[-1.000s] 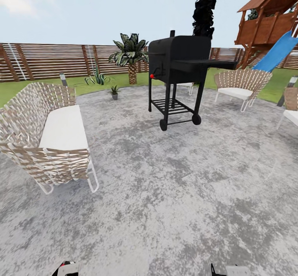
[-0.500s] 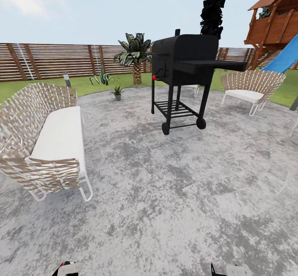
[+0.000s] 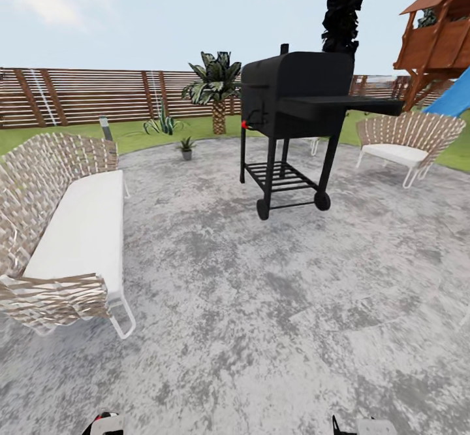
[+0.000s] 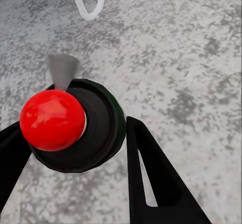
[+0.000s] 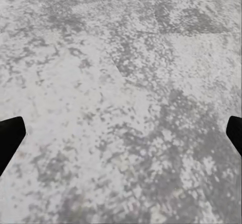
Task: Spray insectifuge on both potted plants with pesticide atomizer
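One atomizer, the pesticide atomizer (image 4: 75, 125), is sitting clamped between the two dark fingers of the left gripper (image 4: 75, 148), seen top-down in the left wrist view: red top facing the camera, dark round body below it, a grey nozzle-like tip poking out on the far side. Judging by its size, it is light, rigid and probably smooth plastic, so it may be twisting or slipping if the pinch is loosening; gripping around the body below the red top looks right, keeping the spray tip pointing away from the fingers. Right gripper (image 5: 121, 133) is hanging with fingers wide apart, nothing between them, just patio (image 5: 126, 82) beneath.

Surface under both grippers is flat grey mottled paving, hard and unobstructed. Far ahead of the left gripper, one potted plant (image 3: 187, 147) is standing at the patio edge near the lawn, well apart. Wicker sofa (image 3: 65, 226) is flanking the left side, black grill (image 3: 294, 115) standing ahead; open lane between them is looking wide enough for driving through.
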### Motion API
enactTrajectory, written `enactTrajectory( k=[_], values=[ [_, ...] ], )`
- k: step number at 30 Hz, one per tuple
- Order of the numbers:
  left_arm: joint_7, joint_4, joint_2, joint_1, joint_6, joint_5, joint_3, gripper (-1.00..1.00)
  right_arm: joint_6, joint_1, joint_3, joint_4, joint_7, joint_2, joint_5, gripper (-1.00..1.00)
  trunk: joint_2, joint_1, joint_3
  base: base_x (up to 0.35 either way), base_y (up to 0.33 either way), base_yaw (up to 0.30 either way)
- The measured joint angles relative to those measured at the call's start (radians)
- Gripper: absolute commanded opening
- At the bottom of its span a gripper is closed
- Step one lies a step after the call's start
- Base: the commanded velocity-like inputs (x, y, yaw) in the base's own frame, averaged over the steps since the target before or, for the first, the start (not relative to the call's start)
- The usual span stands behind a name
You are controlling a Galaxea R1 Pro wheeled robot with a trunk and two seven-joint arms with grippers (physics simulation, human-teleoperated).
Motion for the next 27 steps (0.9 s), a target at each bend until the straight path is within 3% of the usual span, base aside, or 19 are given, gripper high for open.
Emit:
enactTrajectory(
  k=[7, 19, 27],
  values=[
    [0.000, 0.000, 0.000, 0.000, 0.000, 0.000, 0.000, -1.00, 0.000, 0.000, 0.000, 0.000, -0.001, 0.001, 0.000, 1.00, 0.000, 0.000, 0.000, 0.339, 0.000, 0.239],
    [0.000, 0.000, 0.000, 0.000, 0.000, 0.000, 0.000, -1.00, 0.000, 0.000, 0.000, 0.000, -0.001, 0.001, 0.000, 1.00, 0.000, 0.000, 0.000, 0.339, -0.108, 0.028],
    [0.000, 0.000, 0.000, 0.000, 0.000, 0.000, 0.000, -1.00, 0.000, 0.000, 0.000, 0.000, 0.000, 0.001, 0.000, 1.00, 0.000, 0.000, 0.006, 0.334, -0.157, 0.201]
  ],
)
